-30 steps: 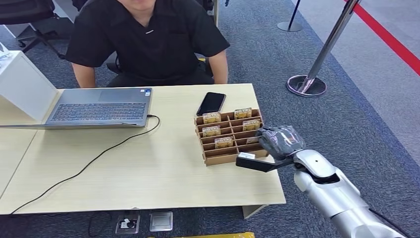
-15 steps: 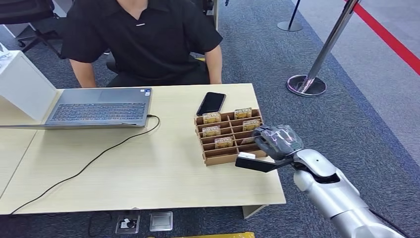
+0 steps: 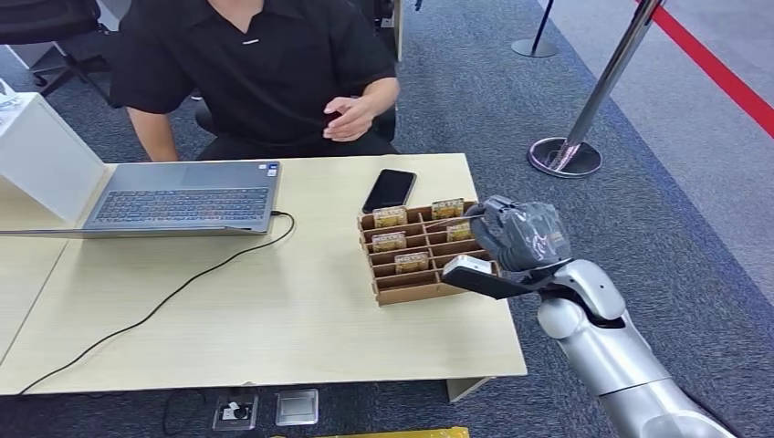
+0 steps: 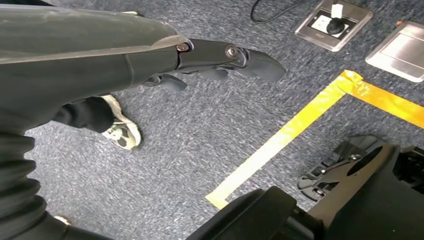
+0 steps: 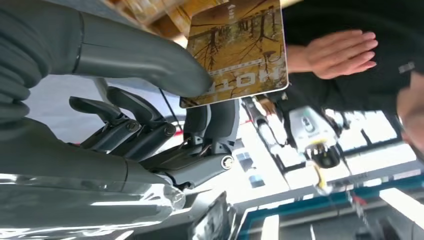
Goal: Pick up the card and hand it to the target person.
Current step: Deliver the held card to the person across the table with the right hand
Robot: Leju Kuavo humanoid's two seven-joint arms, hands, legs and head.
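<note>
Laptop [image 3: 178, 196] sits at the desk's left with its cable [image 3: 173, 292] trailing across the wooden desk [image 3: 274, 328]; neither is near the handover path; the person [image 3: 256, 73] sits behind the desk, their open hand [image 3: 351, 117] raised in front of their body, palm ready; card rack [image 3: 420, 251] stands at the desk's right end with several cards in its slots; right hand [image 3: 520, 242] hovers just past the rack's right edge; in the right wrist view the hotel key card [image 5: 237, 50] is pinched between the thick thumb and two fingers [image 5: 215, 122] at one corner only, other fingers curled off it. Risks: the corner pinch is thin, so a quick swing toward the person could let the card pivot or slip onto the rack or the carpet; a low path could clip the rack's upright cards or nudge the phone; letting go before the person grips drops it. Left hand [image 4: 220, 60] hangs over the floor, fingers straight and holding nothing.
</note>
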